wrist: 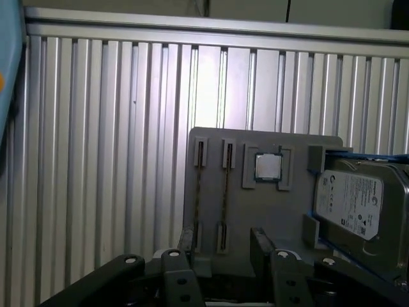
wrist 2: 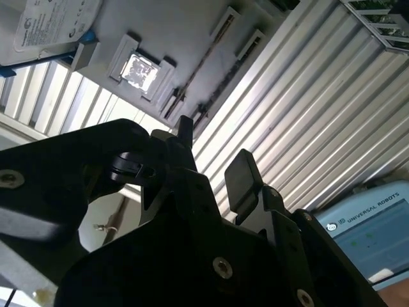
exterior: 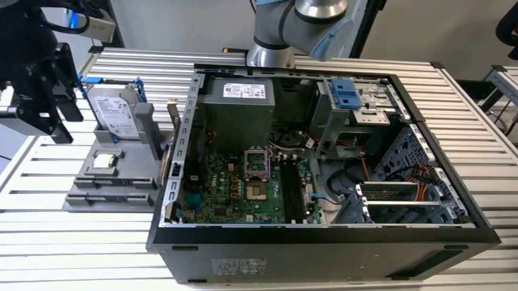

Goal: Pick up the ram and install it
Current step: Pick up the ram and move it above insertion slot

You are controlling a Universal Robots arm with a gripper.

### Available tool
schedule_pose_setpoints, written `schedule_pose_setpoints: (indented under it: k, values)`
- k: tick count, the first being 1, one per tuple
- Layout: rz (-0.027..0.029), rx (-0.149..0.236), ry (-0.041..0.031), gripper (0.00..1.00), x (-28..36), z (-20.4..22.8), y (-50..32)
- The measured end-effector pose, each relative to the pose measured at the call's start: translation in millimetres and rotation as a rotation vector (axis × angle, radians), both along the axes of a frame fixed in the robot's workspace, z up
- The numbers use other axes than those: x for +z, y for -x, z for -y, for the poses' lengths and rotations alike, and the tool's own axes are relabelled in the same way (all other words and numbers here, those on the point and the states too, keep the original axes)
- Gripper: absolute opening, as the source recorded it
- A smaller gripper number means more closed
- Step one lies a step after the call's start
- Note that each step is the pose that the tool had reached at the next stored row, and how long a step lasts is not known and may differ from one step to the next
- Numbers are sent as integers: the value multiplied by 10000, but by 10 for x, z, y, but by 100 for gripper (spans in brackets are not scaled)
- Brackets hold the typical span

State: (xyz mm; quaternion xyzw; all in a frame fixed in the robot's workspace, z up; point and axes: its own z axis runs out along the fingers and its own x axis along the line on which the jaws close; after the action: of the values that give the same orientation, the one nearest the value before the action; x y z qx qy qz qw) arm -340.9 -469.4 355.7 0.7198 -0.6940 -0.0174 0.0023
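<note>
Gripper (wrist: 222,238) is wide open w/ nothing btw its fingers (wrist: 261,242); both wrist views show the two black pads apart and bare. It hangs clear above a grey holder (wrist: 300,141) on the slatted alu table (wrist: 96,160), touching nothing. Ram stick (wrist: 225,192) stands on edge in a slot of that holder, beyond the fingertips and approx in line w/ the gap btw them. A 2nd ram stick (wrist: 199,192) sits in the slot just beside it, parallel. Off to one side of the sticks, same holder: a CPU (wrist: 268,166) in its recess, then a silver HDD (wrist: 354,204) w/ blue rails. In the exterior view the open PC case (exterior: 324,248) lies well to the exterior view's right of the gripper, holder btw them, w/ the mobo's black memory slots (exterior: 292,188) showing.
</note>
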Motion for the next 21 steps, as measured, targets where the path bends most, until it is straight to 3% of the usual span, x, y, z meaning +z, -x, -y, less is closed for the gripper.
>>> schedule_pose_setpoints:
  k: [5,21]
  values:
    - [-6,0,0,100,-58,0,-2]
    - [-7,0,1,100,-348,0,-15]
